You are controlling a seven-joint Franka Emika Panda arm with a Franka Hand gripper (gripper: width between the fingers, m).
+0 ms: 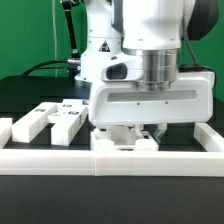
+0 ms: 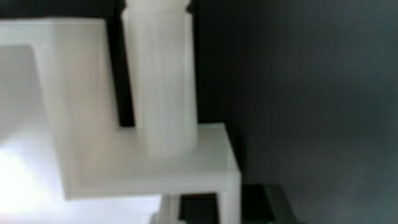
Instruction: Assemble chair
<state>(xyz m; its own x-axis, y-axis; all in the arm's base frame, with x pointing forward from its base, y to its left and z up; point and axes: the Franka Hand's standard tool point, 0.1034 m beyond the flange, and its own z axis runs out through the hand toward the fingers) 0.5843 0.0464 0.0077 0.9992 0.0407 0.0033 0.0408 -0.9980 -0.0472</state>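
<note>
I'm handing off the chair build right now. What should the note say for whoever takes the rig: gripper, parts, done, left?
Gripper: shut, low over the partly built chair. The fingers most likely grip something.
Parts: in the wrist view a white post lies level along a white block. Loose parts lie on the exterior view's left, behind the rail.
Done: the post looks placed; how firmly it is seated cannot be told.
Left: join the loose parts.

Bright even light, washed-out glare on the chair [image 2: 89, 130] (wrist view soft, blurry)
</note>
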